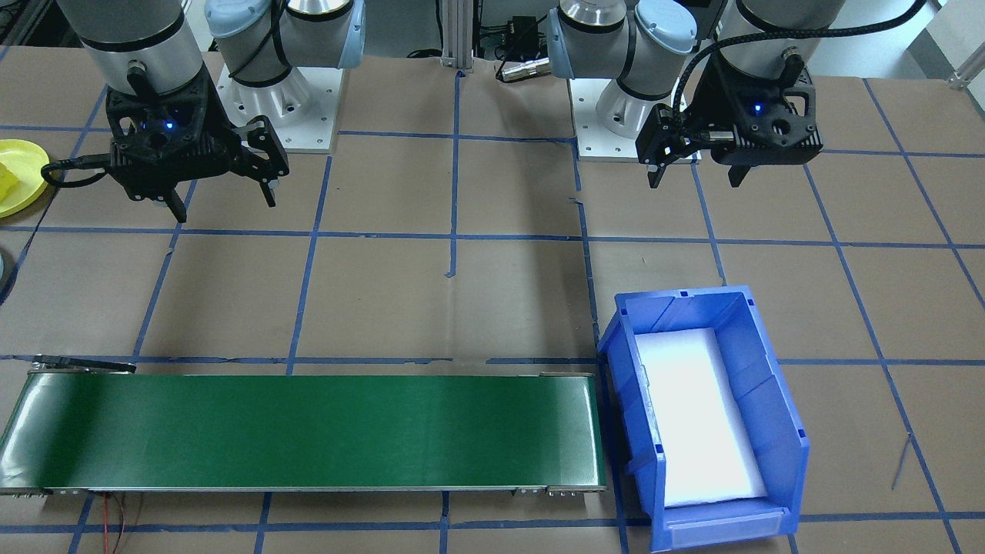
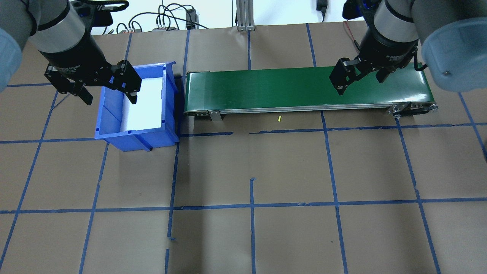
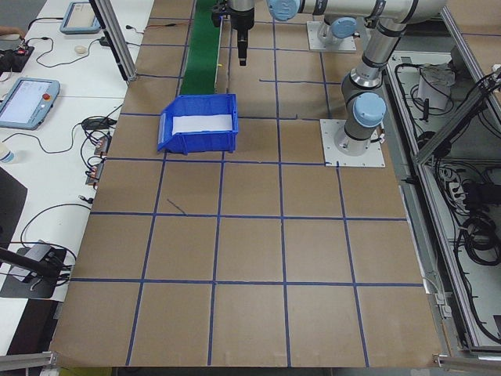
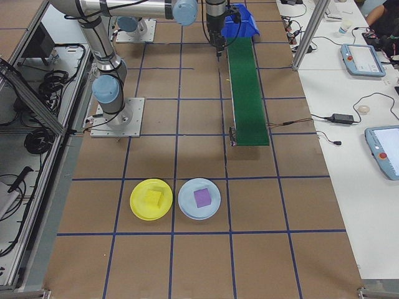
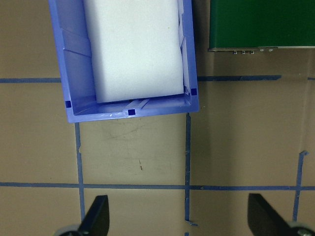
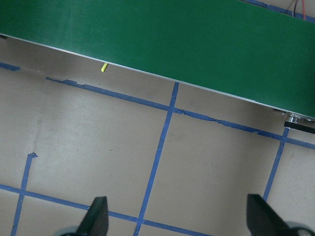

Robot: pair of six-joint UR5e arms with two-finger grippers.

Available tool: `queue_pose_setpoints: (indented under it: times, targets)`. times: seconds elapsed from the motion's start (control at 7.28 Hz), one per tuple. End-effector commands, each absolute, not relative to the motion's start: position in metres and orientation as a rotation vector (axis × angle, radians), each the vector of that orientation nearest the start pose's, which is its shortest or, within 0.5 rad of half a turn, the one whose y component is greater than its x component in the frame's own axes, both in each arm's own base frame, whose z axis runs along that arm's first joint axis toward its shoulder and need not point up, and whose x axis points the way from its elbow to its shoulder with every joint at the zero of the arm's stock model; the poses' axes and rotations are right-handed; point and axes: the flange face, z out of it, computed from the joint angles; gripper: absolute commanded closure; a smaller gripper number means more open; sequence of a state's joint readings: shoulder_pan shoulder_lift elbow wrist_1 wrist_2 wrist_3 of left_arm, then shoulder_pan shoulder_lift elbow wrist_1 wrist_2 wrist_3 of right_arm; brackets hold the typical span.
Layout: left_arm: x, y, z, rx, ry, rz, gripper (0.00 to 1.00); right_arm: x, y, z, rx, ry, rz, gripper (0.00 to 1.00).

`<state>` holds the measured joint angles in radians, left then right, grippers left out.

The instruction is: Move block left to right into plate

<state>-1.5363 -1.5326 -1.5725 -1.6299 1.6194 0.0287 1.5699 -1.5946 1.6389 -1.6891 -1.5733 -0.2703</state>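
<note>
A yellow block [image 4: 153, 198] lies in a yellow plate [image 4: 140, 208], and a purple block [image 4: 201, 197] lies in a pale blue plate [image 4: 187, 208] beside it, both past the belt's right end. The yellow plate [image 1: 19, 165] also shows at the front-facing view's left edge. My left gripper [image 2: 111, 101] hangs open and empty over the table just in front of the blue bin [image 2: 110, 114]. My right gripper [image 2: 360, 86] is open and empty above the table in front of the green conveyor belt [image 2: 266, 87], towards its right end. Both wrist views show open fingers with nothing between them.
The blue bin [image 1: 769, 400] holds only a white foam pad [image 1: 692, 415]. The conveyor belt [image 1: 308, 431] carries nothing. A tiny yellow fleck [image 2: 279, 118] lies on the brown table in front of the belt. Blue tape lines grid the table.
</note>
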Motion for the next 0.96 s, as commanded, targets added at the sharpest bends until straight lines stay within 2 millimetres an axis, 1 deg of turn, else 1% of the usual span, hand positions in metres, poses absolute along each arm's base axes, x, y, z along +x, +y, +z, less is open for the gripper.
queue_pose_setpoints:
  times: [0.0,0.82]
  targets:
    - [-0.1129,-0.4806,0.499,-0.019,3.099,0.005,0.0,0.1317,-0.4877,0.4747,-0.419,3.122,-0.103,0.01]
    - [-0.1136,-0.4804,0.4969,-0.031,3.106,0.008,0.0,0.1317,-0.4862,0.4719,-0.421,3.121,-0.079,0.01]
